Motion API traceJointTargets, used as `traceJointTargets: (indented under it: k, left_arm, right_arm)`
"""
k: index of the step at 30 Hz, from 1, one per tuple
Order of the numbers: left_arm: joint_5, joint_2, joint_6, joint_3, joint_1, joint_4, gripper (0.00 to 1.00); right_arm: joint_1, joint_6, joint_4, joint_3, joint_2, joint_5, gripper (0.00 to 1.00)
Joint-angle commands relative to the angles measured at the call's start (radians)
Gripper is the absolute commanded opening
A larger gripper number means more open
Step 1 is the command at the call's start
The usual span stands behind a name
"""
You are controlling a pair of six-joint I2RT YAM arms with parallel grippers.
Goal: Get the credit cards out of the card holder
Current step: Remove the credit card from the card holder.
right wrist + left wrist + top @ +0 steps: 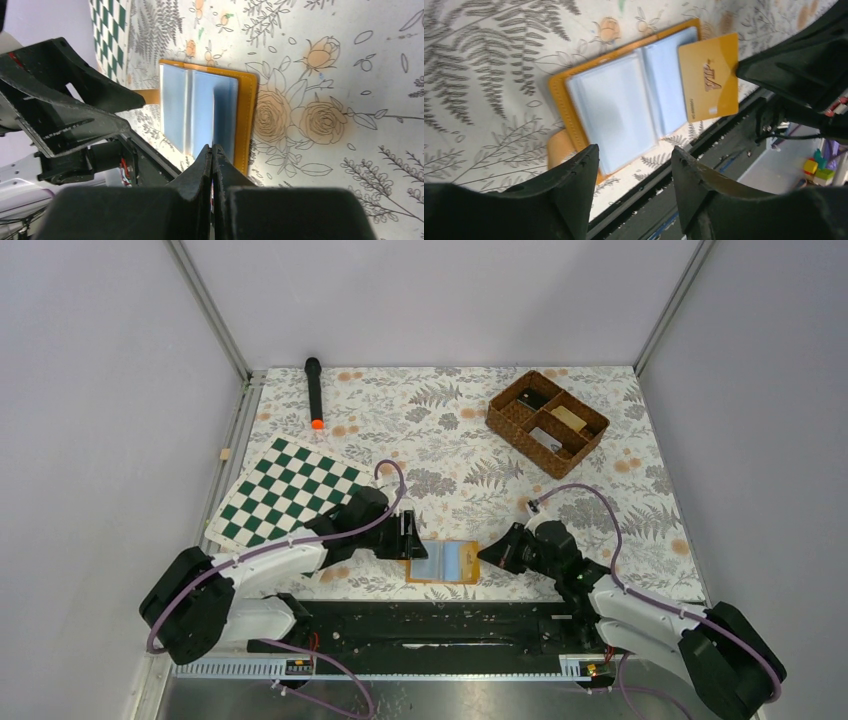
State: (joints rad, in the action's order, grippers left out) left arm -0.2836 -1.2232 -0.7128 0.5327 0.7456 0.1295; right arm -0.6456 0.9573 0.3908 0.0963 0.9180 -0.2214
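The orange-tan card holder lies open flat near the table's front edge, with pale blue sleeves on both halves. A beige-gold printed credit card sticks out over its right half, and its far edge meets the tip of my right gripper. That gripper is shut, with the holder just ahead of its tips. My left gripper is open over the holder's left far corner and holds nothing. No light blue card stands out from the sleeves.
A brown wicker compartment basket stands at the back right. A green-and-white checkered board lies to the left, and a black stick with an orange tip lies at the back left. The black base rail runs just in front of the holder.
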Motion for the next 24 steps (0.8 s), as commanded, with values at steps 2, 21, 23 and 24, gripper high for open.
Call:
traceJointTargets:
  k: [2,21,23,24]
  left_arm:
    - [-0.085,0.055,-0.017,0.006,0.024,-0.118,0.58]
    - [-0.149,-0.087,-0.030,0.055,0.089,-0.257,0.51]
    - [-0.150,-0.123,-0.035,0.079,0.116,-0.275,0.44]
    - [-0.147,-0.144,-0.036,0.090,0.122,-0.281,0.41]
  right_arm:
    - [0.006,0.053,0.013,0.015,-0.083,0.000,0.00]
    - [0.006,-0.146,-0.282,0.126,-0.109,0.092,0.38]
    - [0.007,-0.170,-0.275,0.125,-0.097,0.079,0.44]
    - [0.008,-0.181,-0.270,0.125,-0.088,0.073,0.46]
